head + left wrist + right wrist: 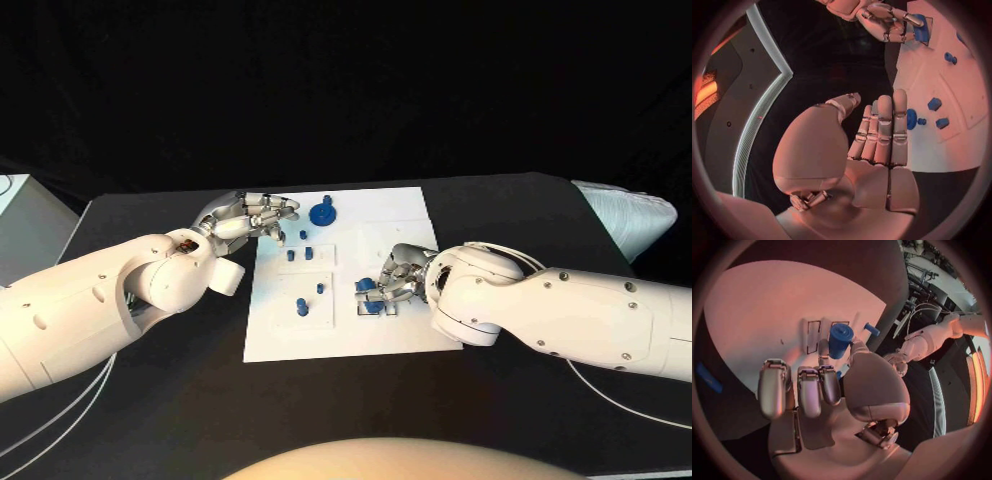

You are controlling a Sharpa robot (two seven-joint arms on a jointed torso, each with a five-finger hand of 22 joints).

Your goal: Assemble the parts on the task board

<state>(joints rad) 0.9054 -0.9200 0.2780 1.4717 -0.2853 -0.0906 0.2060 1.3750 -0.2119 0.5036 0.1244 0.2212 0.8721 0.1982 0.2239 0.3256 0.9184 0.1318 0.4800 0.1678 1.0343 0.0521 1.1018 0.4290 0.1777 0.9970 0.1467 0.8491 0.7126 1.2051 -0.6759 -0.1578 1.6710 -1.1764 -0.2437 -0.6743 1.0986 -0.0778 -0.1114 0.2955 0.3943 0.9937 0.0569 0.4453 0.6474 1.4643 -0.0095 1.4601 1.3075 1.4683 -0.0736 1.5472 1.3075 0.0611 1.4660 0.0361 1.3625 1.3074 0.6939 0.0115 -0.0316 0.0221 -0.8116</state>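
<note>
The white board (378,335) lies in the middle of the head picture on the black table (173,400). Small blue parts stand on it: a round piece with a stem (323,212) near its upper edge, a few short pegs (299,255) in a marked rectangle below that, and two pegs (302,305) in the next rectangle down.

At the board's right side, centre right of the frame, the right hand (392,285) lies over a cluster of blue parts (372,298). Its wrist picture shows a blue cylinder (839,339) standing at its fingertips, apparently pinched between thumb and finger.

At the board's upper left corner the left hand (254,218) hovers at the edge, fingers straight and pressed together in its wrist picture, holding nothing.

A pale box (29,235) sits at the left edge, and a white ribbed object (630,215) at the right edge.
</note>
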